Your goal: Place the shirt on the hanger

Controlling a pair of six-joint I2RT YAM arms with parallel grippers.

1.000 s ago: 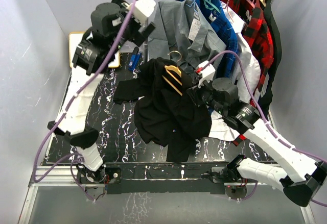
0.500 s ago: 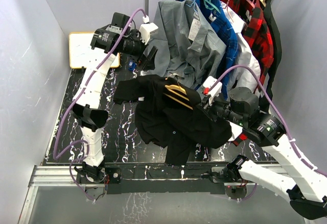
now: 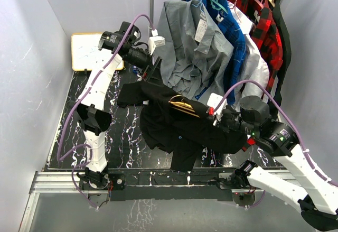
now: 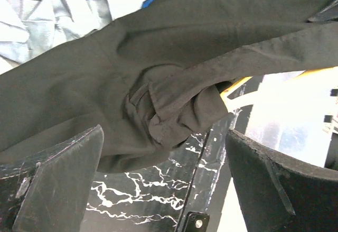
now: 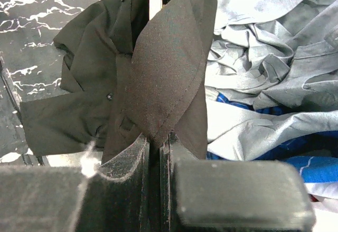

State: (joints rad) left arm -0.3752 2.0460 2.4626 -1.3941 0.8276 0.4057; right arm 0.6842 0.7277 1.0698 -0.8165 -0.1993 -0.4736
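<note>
The right claw (image 5: 158,142) pinches the large black soft-fabric shirt (image 3: 174,129). The thin yellow-orange plastic hanger (image 3: 184,105) sits just beyond that claw, seemingly partly inside the shirt. The left claw (image 4: 166,158), spread wide, hovers over the far shoulder, which looks undressed.

Most of hanger (image 3: 182,104) buried under shirt (image 3: 169,129), short yellow bars showing, hook visible; right gripper (image 3: 207,113) fingertips lost in fabric at hanger's 3 o'clock.
</note>
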